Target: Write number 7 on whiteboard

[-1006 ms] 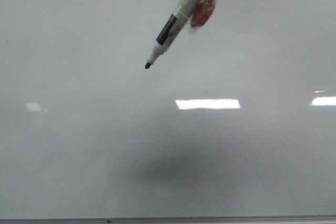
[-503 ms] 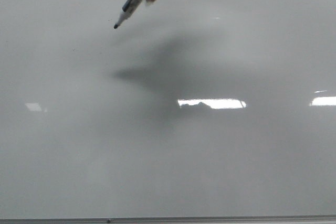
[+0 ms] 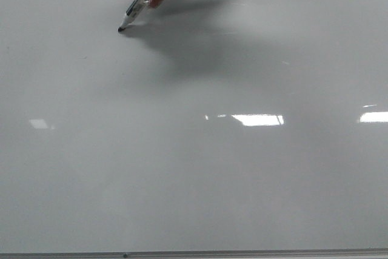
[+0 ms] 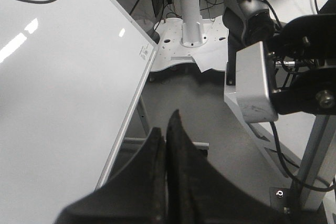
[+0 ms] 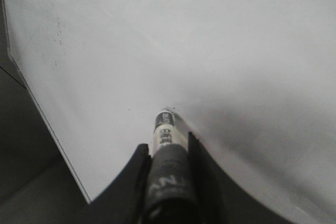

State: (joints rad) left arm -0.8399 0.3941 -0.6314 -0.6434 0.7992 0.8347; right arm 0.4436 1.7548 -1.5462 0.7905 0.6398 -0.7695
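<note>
The whiteboard (image 3: 194, 168) is a glossy pale grey board that fills the front view; it also shows in the left wrist view (image 4: 58, 93) and the right wrist view (image 5: 226, 51). No stroke of the number 7 shows on it. My right gripper (image 5: 167, 142) is shut on a black-and-white marker (image 3: 137, 10) and comes in from the top of the front view. The marker's black tip (image 3: 121, 29) is at the board's far left part, at or just off the surface. My left gripper (image 4: 167, 124) is shut and empty, off the board's side.
A thin grey metal edge (image 3: 194, 253) runs along the board's near side. Bright light reflections (image 3: 257, 119) lie on the board. Beyond the board's side edge (image 4: 128, 108) stand a robot base (image 4: 189, 24), a grey camera box (image 4: 254, 82) and cables.
The marker has moved up the front view, away and to the left, and come down close to the board; its shadow has closed up to the tip.
</note>
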